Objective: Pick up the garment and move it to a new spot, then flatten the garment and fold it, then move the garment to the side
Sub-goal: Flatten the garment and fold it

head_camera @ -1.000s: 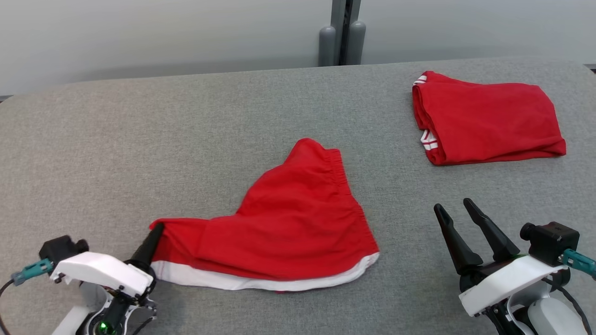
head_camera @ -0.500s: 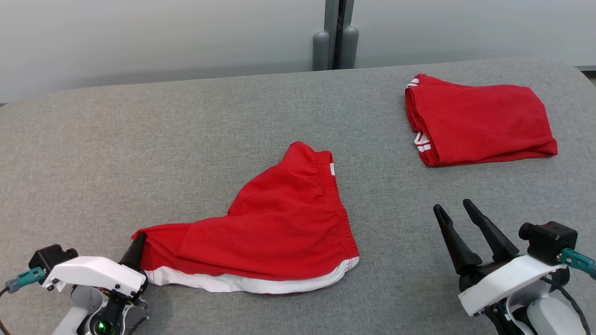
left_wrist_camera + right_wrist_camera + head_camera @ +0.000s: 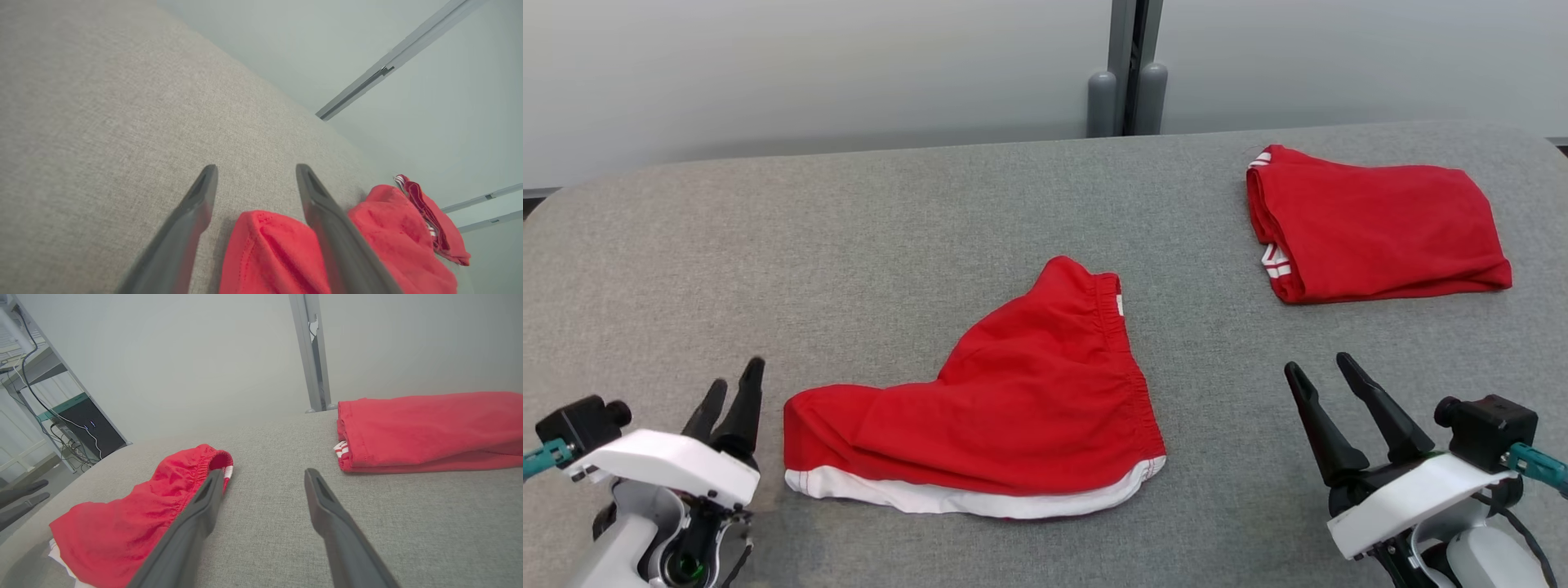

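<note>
The garment (image 3: 1005, 408) is a pair of red shorts with a white hem, lying loosely spread on the grey table (image 3: 849, 245), waistband toward the right. My left gripper (image 3: 737, 390) stands open just left of its left corner, with nothing between the jaws. In the left wrist view the garment (image 3: 269, 257) lies low between and right of the left gripper (image 3: 256, 171). My right gripper (image 3: 1319, 369) is open at the lower right, well clear of the cloth. From the right wrist the garment (image 3: 135, 522) lies to the left of the right gripper (image 3: 264, 473).
A second red garment (image 3: 1372, 224), folded, lies at the table's far right (image 3: 429, 430). A grey post (image 3: 1127, 65) stands behind the table's far edge. A rack with cables (image 3: 61, 416) stands off to the side in the right wrist view.
My left gripper was shut on the garment's left corner and dragging it leftward; now it has let go, opened and drawn back left. The right gripper has stayed put.
</note>
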{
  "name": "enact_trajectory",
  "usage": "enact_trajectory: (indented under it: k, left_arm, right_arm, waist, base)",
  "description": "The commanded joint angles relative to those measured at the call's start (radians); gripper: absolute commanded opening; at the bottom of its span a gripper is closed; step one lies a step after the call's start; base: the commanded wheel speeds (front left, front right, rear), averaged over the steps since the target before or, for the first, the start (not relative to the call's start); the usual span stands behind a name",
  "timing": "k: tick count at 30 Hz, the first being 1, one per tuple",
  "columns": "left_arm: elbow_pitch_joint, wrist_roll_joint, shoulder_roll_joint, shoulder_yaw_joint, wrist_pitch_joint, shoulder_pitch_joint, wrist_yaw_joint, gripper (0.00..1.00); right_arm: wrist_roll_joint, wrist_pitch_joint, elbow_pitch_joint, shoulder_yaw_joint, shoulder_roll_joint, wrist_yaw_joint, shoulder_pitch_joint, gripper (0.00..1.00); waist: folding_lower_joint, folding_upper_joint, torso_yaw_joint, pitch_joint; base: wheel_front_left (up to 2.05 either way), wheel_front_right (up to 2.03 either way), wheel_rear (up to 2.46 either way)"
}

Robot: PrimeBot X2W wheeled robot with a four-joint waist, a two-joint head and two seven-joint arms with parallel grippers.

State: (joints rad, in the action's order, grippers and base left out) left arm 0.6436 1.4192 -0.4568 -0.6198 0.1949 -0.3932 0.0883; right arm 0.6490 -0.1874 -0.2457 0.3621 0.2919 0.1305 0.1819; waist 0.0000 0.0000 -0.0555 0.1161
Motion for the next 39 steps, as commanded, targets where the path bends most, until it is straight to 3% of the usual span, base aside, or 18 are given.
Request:
enact_trajectory:
  k: [1,6,11,18,24,30,39]
  left_arm:
    - [-0.021,-0.013,-0.004,0.000,0.012,-0.001,0.008,1.00]
    - [-0.157,-0.113,-0.055,0.028,0.062,0.034,-0.029,1.00]
    - [-0.335,-0.264,-0.090,0.143,0.069,0.094,-0.115,1.00]
    - [-0.558,-0.476,-0.076,0.296,0.070,0.241,-0.200,1.00]
    - [-0.662,-0.686,-0.029,0.401,0.071,0.368,-0.247,1.00]
    - [-0.694,-0.805,0.069,0.478,0.071,0.427,-0.201,1.00]
    - [-0.653,-0.940,0.197,0.548,0.071,0.465,-0.117,1.00]
  right_arm:
    - [-0.010,-0.014,0.003,-0.001,0.008,0.001,0.002,1.00]
    - [-0.025,-0.042,0.006,-0.003,0.009,0.001,-0.007,1.00]
    - [-0.063,-0.060,0.020,-0.018,0.011,0.001,-0.007,1.00]
    - [-0.148,-0.074,0.036,-0.109,-0.027,0.001,-0.022,1.00]
    - [-0.286,-0.079,0.108,-0.241,-0.124,0.001,-0.060,1.00]
    - [-0.365,-0.079,0.152,-0.311,-0.186,0.001,-0.112,1.00]
    - [-0.403,-0.079,0.145,-0.339,-0.213,0.001,-0.160,1.00]
  waist:
    - [0.0000,0.0000,0.003,-0.003]
    - [0.0000,0.0000,0.013,-0.027]
    - [0.0000,0.0000,0.024,-0.046]
    - [0.0000,0.0000,0.032,-0.061]
    - [0.0000,0.0000,0.030,-0.083]
    - [0.0000,0.0000,0.034,-0.086]
    - [0.0000,0.0000,0.031,-0.100]
  base:
    - [0.00,0.00,0.00]
    - [0.00,0.00,0.00]
    - [0.00,0.00,0.00]
    - [0.00,0.00,0.00]
    - [0.00,0.00,0.00]
    - [0.00,0.00,0.00]
    - [0.00,0.00,0.00]
